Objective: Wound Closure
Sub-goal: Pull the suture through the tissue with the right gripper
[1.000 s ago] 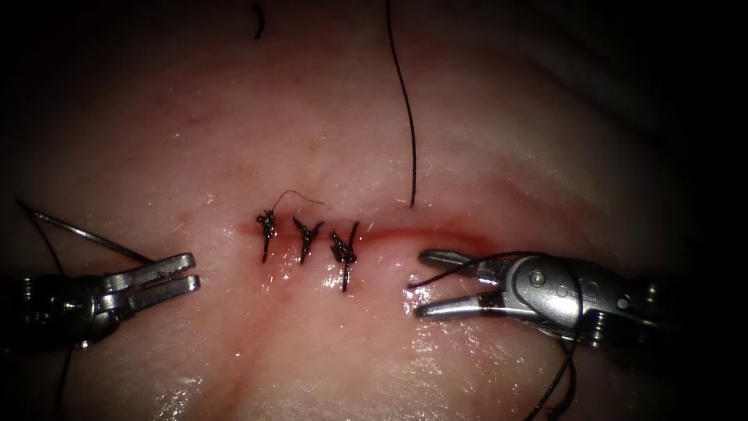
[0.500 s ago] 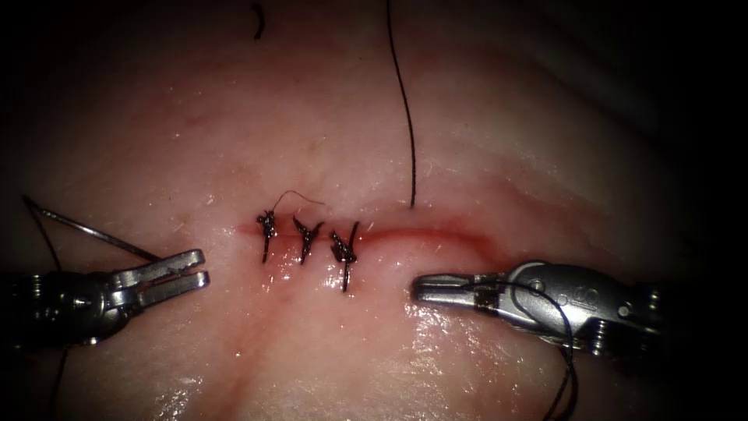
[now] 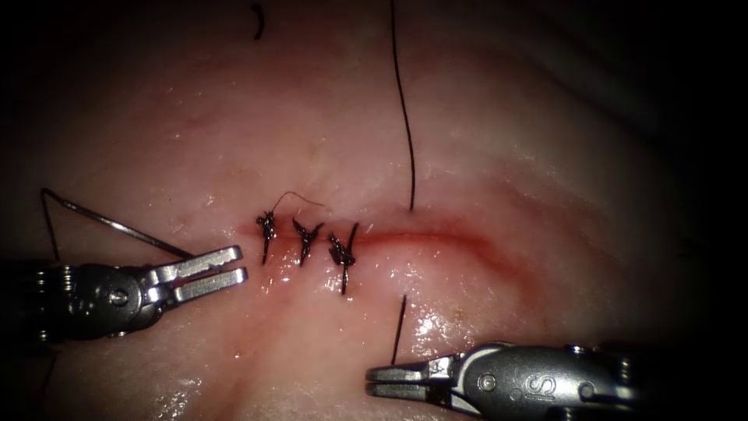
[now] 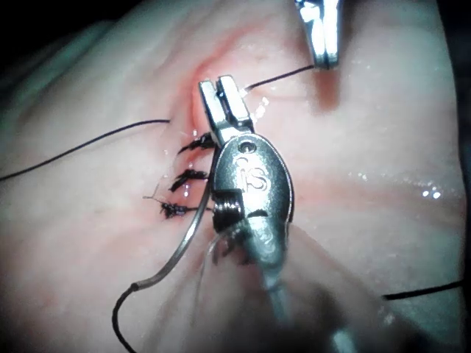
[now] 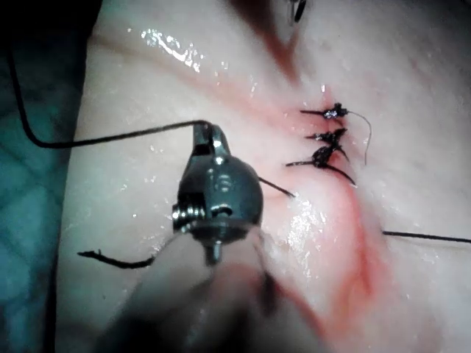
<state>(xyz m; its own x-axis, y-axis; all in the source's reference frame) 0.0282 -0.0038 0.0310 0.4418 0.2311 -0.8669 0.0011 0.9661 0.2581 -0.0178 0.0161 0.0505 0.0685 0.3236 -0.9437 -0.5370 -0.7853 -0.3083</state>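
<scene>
The tissue [image 3: 483, 140] has a cut [image 3: 436, 234] running across, with three knotted stitches [image 3: 304, 240] on its left part. My left tool [image 3: 242, 262] lies just left of the stitches, jaws shut on the needle [image 3: 117, 226] near one end. The needle is out of the tissue and slants away to the left; the same needle [image 4: 180, 246] carries thread at its free end. The thread [image 3: 407, 140] enters the tissue above the cut, right of the stitches, and comes out below it. My right tool [image 3: 370, 382] is shut on the thread partway along, below the cut.
A loose cut piece of thread [image 3: 257, 19] lies at the far top of the tissue. Red fluid [image 3: 475, 243] lines the open right part of the cut. The right wrist view shows a thread end [image 5: 118, 260] lying loose on wet tissue beside the right tool [image 5: 206, 132].
The right tool's jaws closed on the thread near where it leaves the tissue, then moved down and left, drawing thread out below the cut. The left tool moved right toward the stitches, carrying the needle.
</scene>
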